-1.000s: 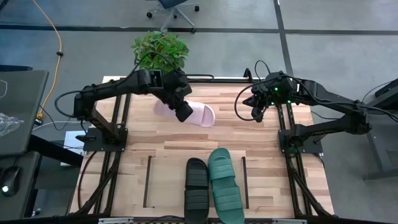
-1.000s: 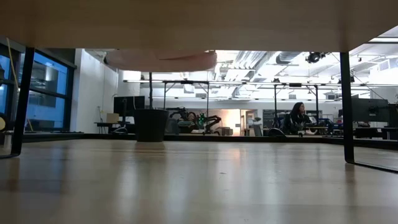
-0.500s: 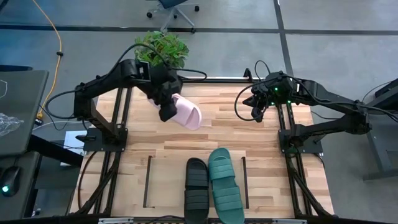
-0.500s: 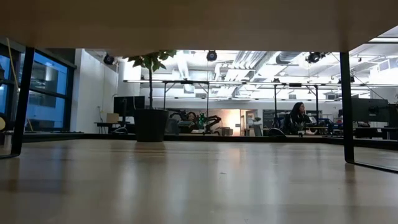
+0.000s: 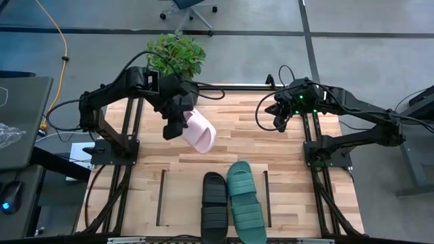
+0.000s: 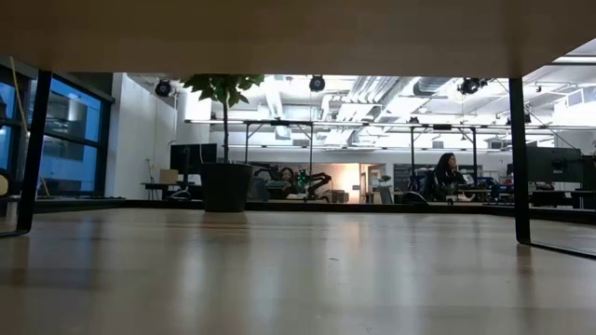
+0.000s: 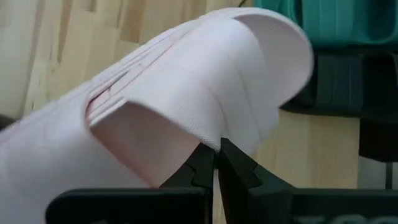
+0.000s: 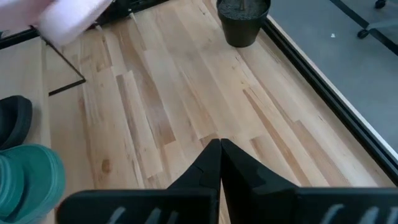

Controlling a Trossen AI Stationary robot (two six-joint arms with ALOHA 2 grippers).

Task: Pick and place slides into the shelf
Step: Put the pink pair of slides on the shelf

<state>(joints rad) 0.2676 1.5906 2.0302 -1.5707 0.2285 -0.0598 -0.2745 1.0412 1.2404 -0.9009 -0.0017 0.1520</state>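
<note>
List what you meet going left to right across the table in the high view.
Left gripper, shut on the pale pink slide → black slide → teal-green slide → right gripper, shut and holding nothing.

no legible text, labels, or signs

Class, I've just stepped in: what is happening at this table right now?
The left hand is shut on the pale pink slide, holding it above the middle of the table. The black slide and the teal-green slide already lie side by side on the shelf, whose left part shows bare wood. The right hand is shut and empty, waiting over the table's far right side.
</note>
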